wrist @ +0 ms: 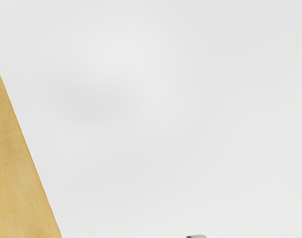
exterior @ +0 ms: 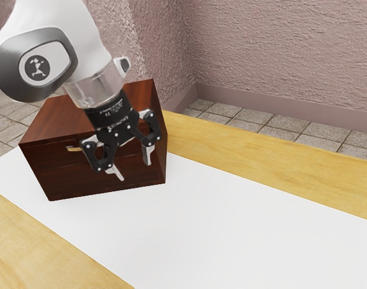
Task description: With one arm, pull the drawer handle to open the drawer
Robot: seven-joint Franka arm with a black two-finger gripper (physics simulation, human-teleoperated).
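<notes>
On the wooden table lies a white mat. Toward the exterior view's left a dark wooden cabinet stands on it. Its drawer front faces the open mat and looks flush, not yet pulled. The gripper hangs just before that front, jaws spread and holding nothing, probably readied to close on the small pale handle beside it.

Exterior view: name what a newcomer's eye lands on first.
The dark wooden drawer box stands on the white mat, toward the exterior view's left. In front of it hangs the black gripper, open and pointing down at the mat.
</notes>
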